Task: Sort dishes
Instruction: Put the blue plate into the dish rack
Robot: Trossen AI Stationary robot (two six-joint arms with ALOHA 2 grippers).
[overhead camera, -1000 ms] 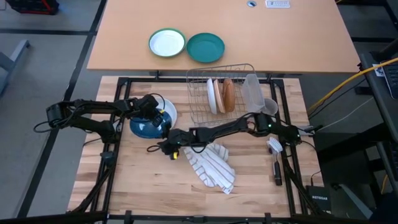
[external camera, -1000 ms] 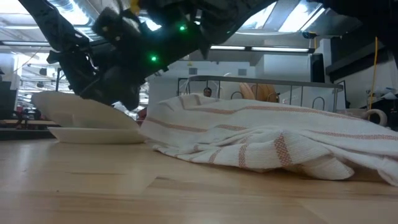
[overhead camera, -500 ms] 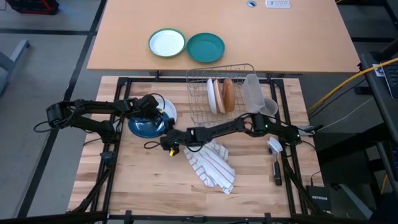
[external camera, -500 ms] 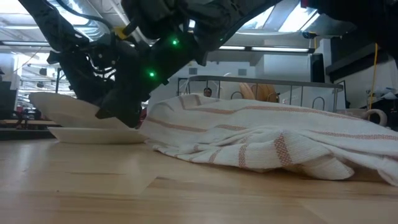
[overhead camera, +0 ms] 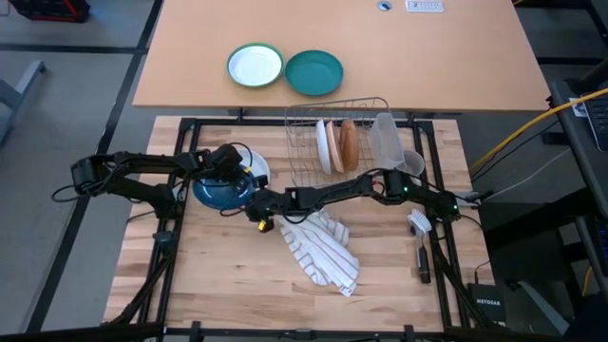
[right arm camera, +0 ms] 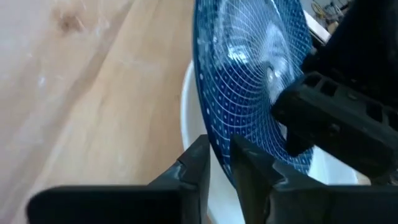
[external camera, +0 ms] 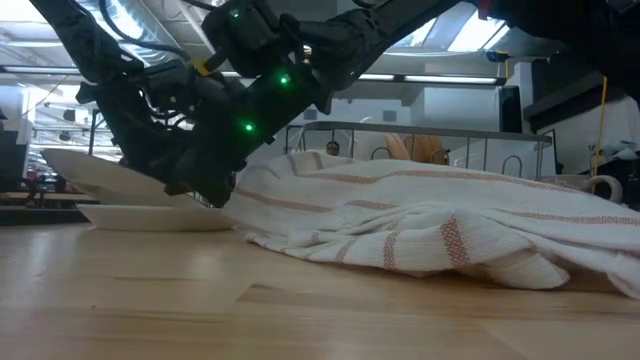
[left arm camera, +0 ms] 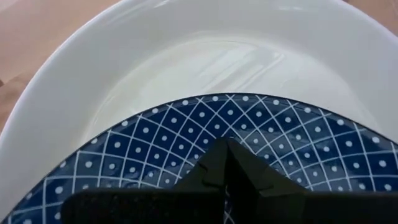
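The dark blue plate [overhead camera: 217, 193] stands tilted on a white plate [overhead camera: 256, 172] at the table's left. Its pale underside [external camera: 95, 170] faces the low view, with its left edge raised. My left gripper [overhead camera: 231, 167] is shut over the blue plate's far part. My right gripper [overhead camera: 251, 208] reaches in from the right and is shut on that plate's rim. A tan-brown plate [overhead camera: 350, 144] and a white plate [overhead camera: 328, 147] stand on edge in the wire rack [overhead camera: 306, 176]. My left gripper rests its shut fingertips [left arm camera: 227, 149] on the blue plate's patterned inner face [left arm camera: 186, 127], near its rim, coming from above and the left. My right gripper pinches the blue plate's rim [right arm camera: 214, 146] on its near-right side, one finger on each face. The fingers come slanting down from the table's right. The plate stays tilted, its lower edge on the white plate [right arm camera: 189, 106].
A striped towel [overhead camera: 323, 249] lies crumpled right of the plates, under my right arm. A clear cup [overhead camera: 385, 141] stands beside the rack and a brush [overhead camera: 420, 242] lies at the right. A teal plate [overhead camera: 314, 72] and a green-rimmed white plate [overhead camera: 256, 66] sit on the far table.
My right gripper has moved down and toward the table's far side, away from the towel's edge, up to the blue plate's rim. The blue plate has stayed tilted under my left gripper.
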